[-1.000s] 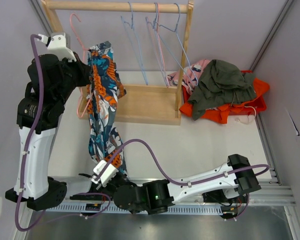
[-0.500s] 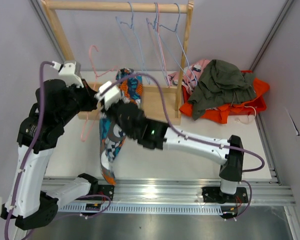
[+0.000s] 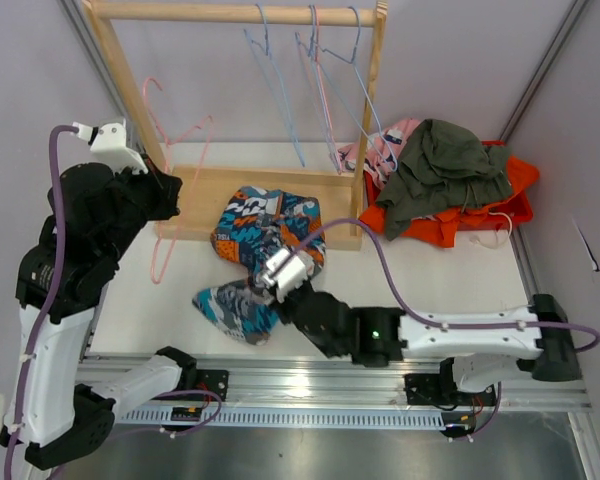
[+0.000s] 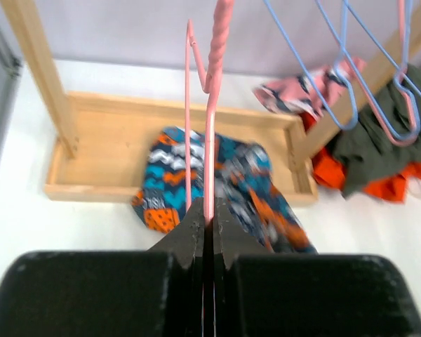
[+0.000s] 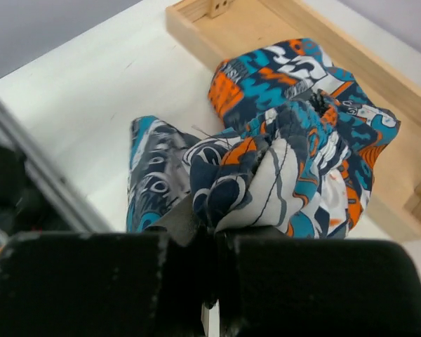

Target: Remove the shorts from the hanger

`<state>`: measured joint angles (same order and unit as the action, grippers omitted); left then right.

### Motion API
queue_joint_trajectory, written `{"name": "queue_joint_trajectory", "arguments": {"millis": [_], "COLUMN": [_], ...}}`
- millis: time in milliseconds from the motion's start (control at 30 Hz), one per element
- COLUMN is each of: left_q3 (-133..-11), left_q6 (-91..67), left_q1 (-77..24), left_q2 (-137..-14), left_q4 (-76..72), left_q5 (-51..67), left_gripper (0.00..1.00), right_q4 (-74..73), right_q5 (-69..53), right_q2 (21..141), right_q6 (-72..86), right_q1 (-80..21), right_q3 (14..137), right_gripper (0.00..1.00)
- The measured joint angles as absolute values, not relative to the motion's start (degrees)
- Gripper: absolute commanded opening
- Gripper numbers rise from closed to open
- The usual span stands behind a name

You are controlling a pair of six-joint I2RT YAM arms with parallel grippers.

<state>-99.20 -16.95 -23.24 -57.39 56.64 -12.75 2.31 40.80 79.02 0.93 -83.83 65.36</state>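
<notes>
Tightly in right hand (image 5: 212, 226), printed shorts (image 5: 295, 133)

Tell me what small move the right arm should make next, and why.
Probably lift the right end effector and carry the cartoon-print shorts toward the pile of shorts: it is shut on them, and they lie free of the pink hanger.

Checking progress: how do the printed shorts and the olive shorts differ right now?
The printed shorts lie across the rack base and table, pinched by the right gripper; the olive shorts top the pile at right, untouched. Both are off hangers.
</notes>
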Motion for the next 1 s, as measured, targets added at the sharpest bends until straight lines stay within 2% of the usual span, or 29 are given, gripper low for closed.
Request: {"name": "queue_joint_trajectory", "arguments": {"millis": [67,167,300,433,533,733,1000], "left_q3": [-99.1,-96.0,-91.0,-87.2,-83.6,-80.0,-77.7], "left_q6": [-16.4,-15.7,-15.0,-14.9,-14.7,-14.5,-14.5], "left_q1": [-23.2,-23.3,-23.2,-23.2,-23.2,-23.2,-23.3], "left_q2": [-57.5,-56.8,-55.4,-54.2,-52.8,-52.4,-53.3], "left_q4": [54.9,50.8,48.2,47.1,45.9,43.8,40.7], "left_q5": [-15.4,-19.1,-20.9,-20.9,-20.8,-20.0,-17.2], "left_gripper": [0.00,0.00,0.00,0.00,0.00,0.00,0.00], "right_q4": [-0.7,-5.6,-9.9,-9.8,-9.1,-8.8,-11.4], "right_q5": [45.3,51.0,55.9,56.0,53.9,47.4,35.3], "right_q2": [74.4,67.4,58.5,56.7,59.2,71.6,89.0], "right_q6": [2.5,3.4,-1.0,-9.7,-15.2,-21.6,-17.1], "right_q1": [-88.3,-88.1,-81.6,-71.3,-64.2,-48.1,-24.4], "right_q3": [63.3,63.3,66.8,78.2,89.3,115.1,134.0], "right_gripper": [0.00,0.00,0.00,0.00,0.00,0.00,0.00]}}
